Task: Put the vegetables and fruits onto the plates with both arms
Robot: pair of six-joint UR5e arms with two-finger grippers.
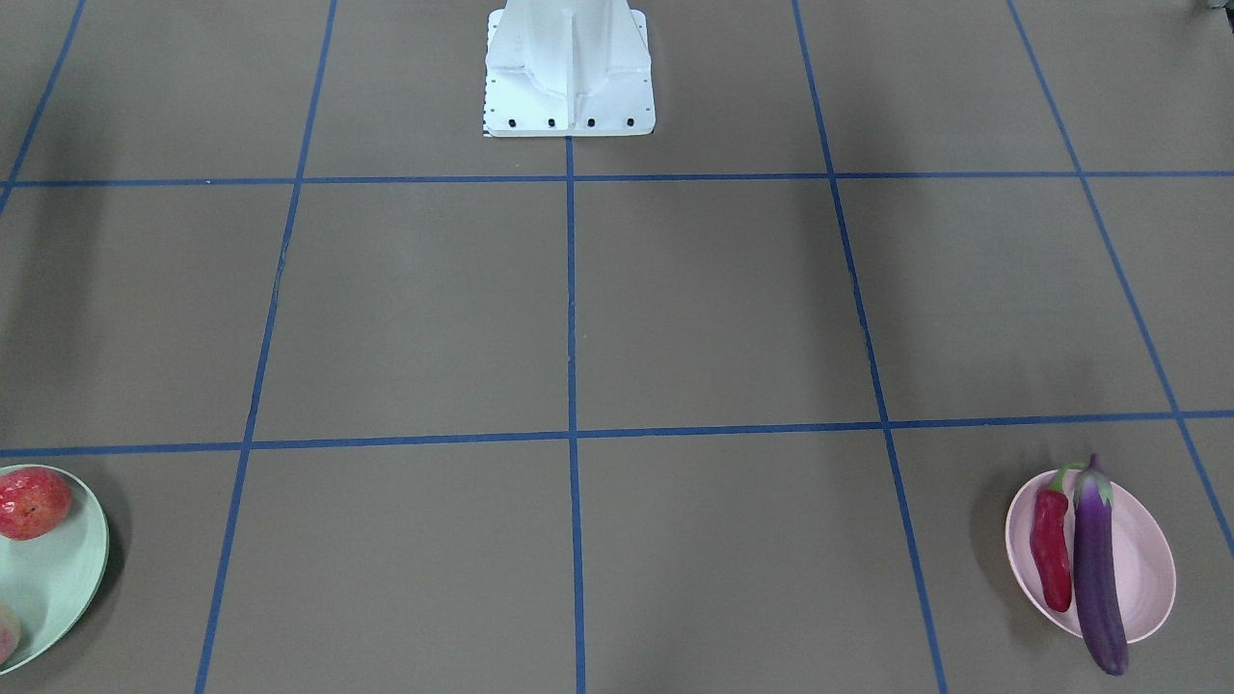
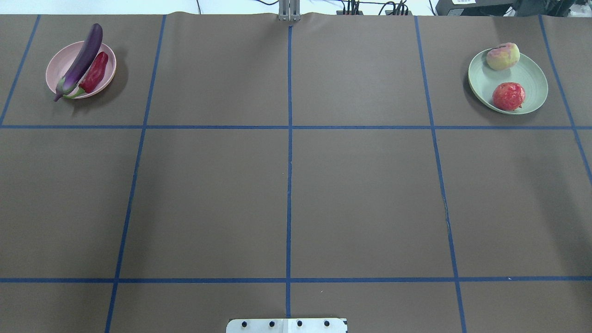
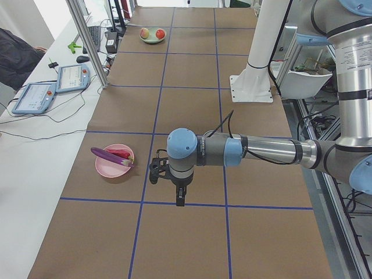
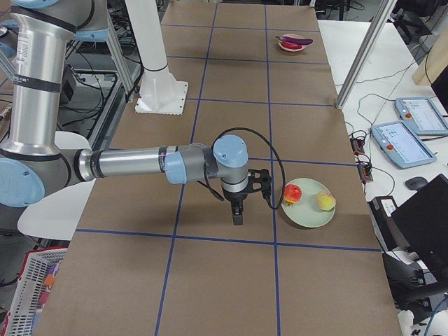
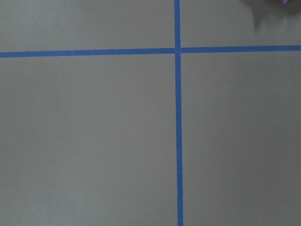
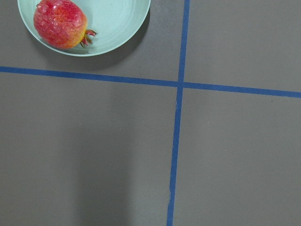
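The purple eggplant (image 2: 83, 58) and the red chili pepper (image 2: 95, 73) lie side by side on the pink plate (image 2: 58, 69) at the far left. On the mint green plate (image 2: 532, 76) at the far right rest the red-orange fruit (image 2: 508, 96) and the yellow-green peach (image 2: 502, 56). The right wrist view holds the red fruit (image 6: 59, 23) on the green plate (image 6: 117, 23). My left gripper (image 3: 180, 197) hangs over bare table beside the pink plate (image 3: 107, 168). My right gripper (image 4: 238, 217) hangs beside the green plate (image 4: 308, 213). I cannot tell whether either is open or shut.
The white pedestal base (image 1: 569, 77) stands at the robot's edge of the table. Blue tape lines grid the brown table cover. Teach pendants (image 3: 35, 96) and cables lie on the white bench beyond the table's far edge, next to an aluminium post (image 3: 87, 40).
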